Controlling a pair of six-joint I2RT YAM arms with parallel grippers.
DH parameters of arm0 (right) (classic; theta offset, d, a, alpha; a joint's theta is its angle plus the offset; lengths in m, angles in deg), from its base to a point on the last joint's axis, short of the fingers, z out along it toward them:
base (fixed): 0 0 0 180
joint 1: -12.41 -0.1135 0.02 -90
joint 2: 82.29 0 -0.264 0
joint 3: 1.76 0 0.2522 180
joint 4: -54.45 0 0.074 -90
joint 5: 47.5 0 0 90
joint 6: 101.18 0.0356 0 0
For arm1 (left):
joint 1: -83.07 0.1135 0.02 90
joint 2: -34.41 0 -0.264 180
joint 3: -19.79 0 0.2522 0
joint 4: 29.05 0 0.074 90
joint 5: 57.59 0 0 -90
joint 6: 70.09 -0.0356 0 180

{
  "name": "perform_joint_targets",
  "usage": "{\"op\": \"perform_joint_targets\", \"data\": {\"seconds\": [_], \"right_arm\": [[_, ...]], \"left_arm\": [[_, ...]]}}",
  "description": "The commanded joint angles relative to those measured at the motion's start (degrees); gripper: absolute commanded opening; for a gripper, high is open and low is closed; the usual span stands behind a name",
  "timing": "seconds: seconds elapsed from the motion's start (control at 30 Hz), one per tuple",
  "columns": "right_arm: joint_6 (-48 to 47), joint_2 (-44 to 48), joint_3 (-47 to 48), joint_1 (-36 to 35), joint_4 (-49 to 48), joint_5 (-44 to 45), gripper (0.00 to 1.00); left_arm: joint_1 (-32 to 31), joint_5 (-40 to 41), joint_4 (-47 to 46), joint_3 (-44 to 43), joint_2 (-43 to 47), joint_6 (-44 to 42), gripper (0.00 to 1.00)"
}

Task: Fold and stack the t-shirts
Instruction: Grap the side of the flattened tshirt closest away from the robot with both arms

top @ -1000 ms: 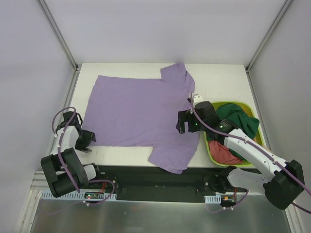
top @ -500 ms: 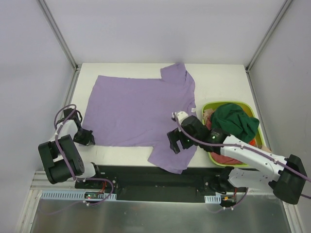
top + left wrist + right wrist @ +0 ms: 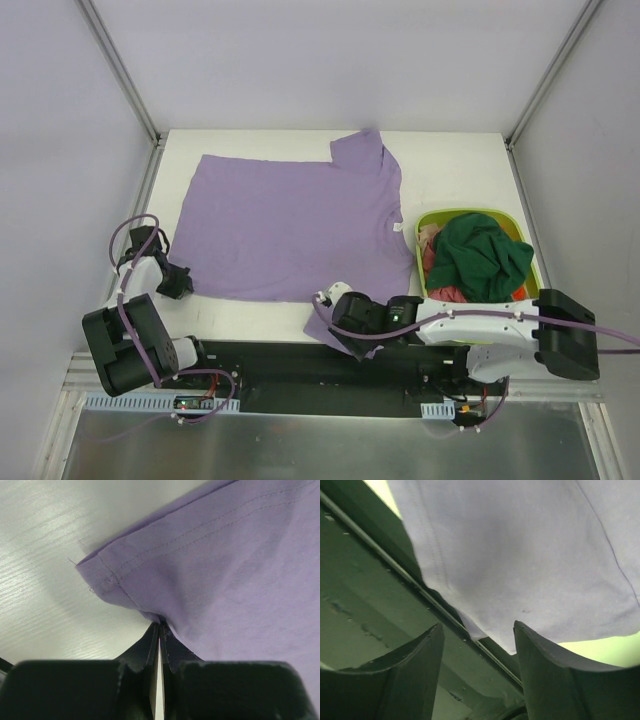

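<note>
Soft lavender t-shirt, spread flat, faintly wrinkled

White table, lavender t-shirt spread flat across it, lime-green basket at its right edge

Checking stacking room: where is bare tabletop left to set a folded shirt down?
Widest: the far right corner of the table, bordered by the lavender shirt and the basket. A narrow strip lies along the near edge between the left gripper and right gripper. Crowded: the shirt covers the middle, the basket the near right.
</note>
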Motion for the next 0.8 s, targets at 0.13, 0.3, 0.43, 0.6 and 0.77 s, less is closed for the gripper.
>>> {"op": "perform_joint_targets", "data": {"seconds": [0.13,0.3,0.43,0.6,0.77], "right_arm": [[3.24,-6.91,1.18,-1.03,0.19,6.45,0.52],[2.00,-11.57,2.59,-2.96,0.01,5.21,0.49],[2.35,-13.33,2.50,-3.32,0.01,7.57,0.44],[3.15,-14.75,3.91,-3.23,2.21,13.82,0.24],[0.51,-11.68,4.70,-3.14,3.16,12.07,0.01]], "left_arm": [[0.57,1.46,-1.22,0.22,-0.41,-0.44,0.00],[0.57,0.76,-1.31,0.14,-0.41,-0.53,0.00],[0.57,0.93,-1.31,0.31,-0.24,-0.62,0.00],[0.57,0.85,-1.31,0.14,-0.67,-0.62,0.00],[0.49,0.49,-1.14,0.31,0.90,0.17,0.00]]}}
